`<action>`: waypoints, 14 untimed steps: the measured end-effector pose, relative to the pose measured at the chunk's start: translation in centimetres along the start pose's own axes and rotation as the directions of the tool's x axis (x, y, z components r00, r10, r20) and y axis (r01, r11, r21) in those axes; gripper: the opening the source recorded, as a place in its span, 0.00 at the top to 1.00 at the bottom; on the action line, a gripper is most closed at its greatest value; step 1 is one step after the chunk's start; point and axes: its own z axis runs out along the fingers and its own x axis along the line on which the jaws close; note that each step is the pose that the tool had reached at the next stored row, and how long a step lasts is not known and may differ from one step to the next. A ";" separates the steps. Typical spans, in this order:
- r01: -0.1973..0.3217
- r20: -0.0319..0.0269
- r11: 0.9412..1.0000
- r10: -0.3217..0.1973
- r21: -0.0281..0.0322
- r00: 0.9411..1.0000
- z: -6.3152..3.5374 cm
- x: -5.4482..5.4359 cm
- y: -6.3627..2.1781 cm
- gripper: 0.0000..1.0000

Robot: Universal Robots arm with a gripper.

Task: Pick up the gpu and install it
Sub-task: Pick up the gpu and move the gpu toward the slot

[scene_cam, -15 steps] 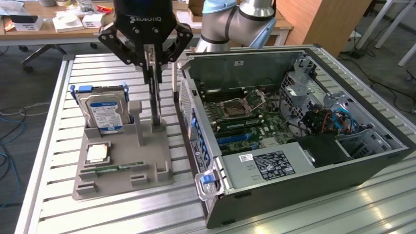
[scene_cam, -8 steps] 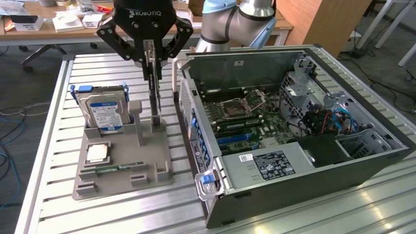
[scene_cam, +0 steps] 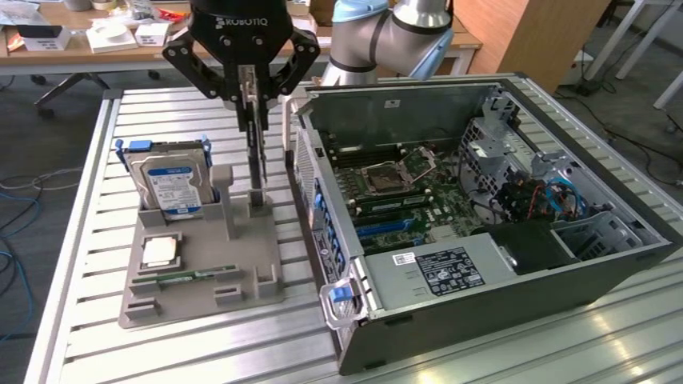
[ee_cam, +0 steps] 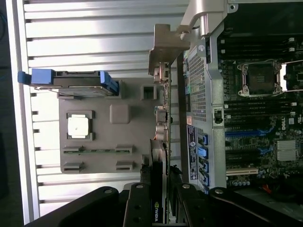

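Dark gpu (scene_cam: 257, 156) hangs toward 6 o'clock from the claw (scene_cam: 253, 102) clamped on it, computer case (scene_cam: 481, 320) at 3 o'clock.

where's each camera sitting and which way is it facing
Exterior view: off the arm, raised, looking down over the slatted table at the fixture and open pc case; shows the arm and the hand gripping the gpu.
Wrist view: on the wrist, looking along the gpu at the fixture; the hand's fingers show.
Shared: gpu, fixture, hard drive, pc case.

Matt grey plastic fixture (scene_cam: 203, 284), ribbed bare-metal table (scene_cam: 75, 320) (silvery metal bracket (ee_cam: 165, 45) on the gpu (ee_cam: 162, 123))
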 end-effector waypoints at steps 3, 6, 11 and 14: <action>0.000 0.000 1.000 0.000 -0.001 1.000 0.01 -0.5 0.04 0.74; 0.000 0.000 1.000 0.000 -0.002 1.000 0.03 -1.2 0.09 0.74; 0.000 -0.001 1.000 0.000 -0.010 1.000 0.08 -2.8 0.21 0.74; -0.001 -0.001 1.000 0.000 -0.017 1.000 0.10 -3.7 0.28 0.74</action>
